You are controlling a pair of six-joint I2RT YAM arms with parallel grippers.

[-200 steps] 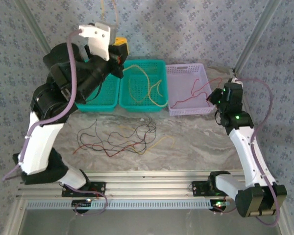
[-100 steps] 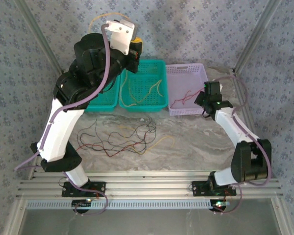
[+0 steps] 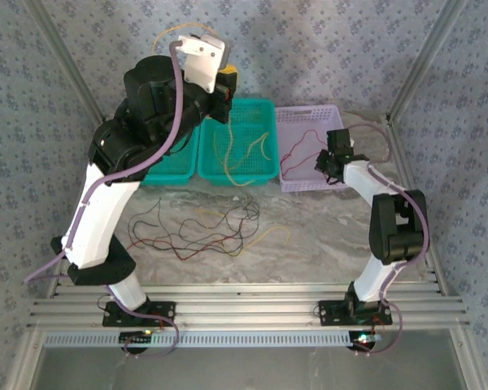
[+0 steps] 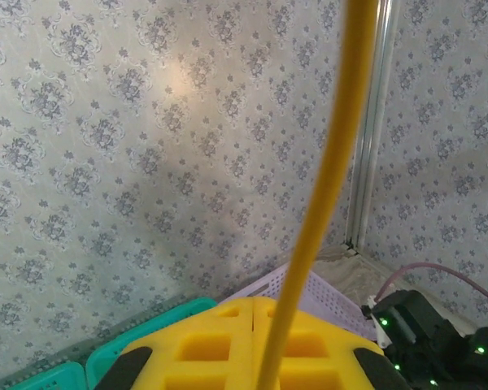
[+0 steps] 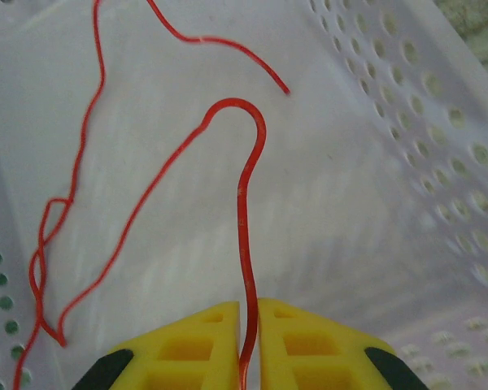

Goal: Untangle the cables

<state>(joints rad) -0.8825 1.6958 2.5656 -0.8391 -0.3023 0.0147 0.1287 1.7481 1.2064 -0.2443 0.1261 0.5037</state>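
My left gripper (image 3: pixel 226 79) is raised high above the teal baskets, shut on a yellow cable (image 4: pixel 325 179). That cable loops above it and hangs down into the middle teal basket (image 3: pixel 260 106). In the left wrist view the yellow fingers (image 4: pixel 220 341) meet around it. My right gripper (image 3: pixel 320 162) sits low inside the lavender basket (image 3: pixel 309 111). Its jaws are almost together, with a red cable (image 5: pixel 244 203) running out between them and curling over the basket floor. A tangle of black, red and yellow cables (image 3: pixel 199 227) lies on the table.
A second teal basket (image 3: pixel 175 171) stands left of the middle one, partly under the left arm. The perforated lavender wall (image 5: pixel 374 122) rises close to the right of the right gripper. Metal frame posts (image 3: pixel 419 61) stand at the back corners.
The right arm has reached left and down into the lavender basket with the red cable. The left arm sank a little and swung right with the yellow cable, then held still.
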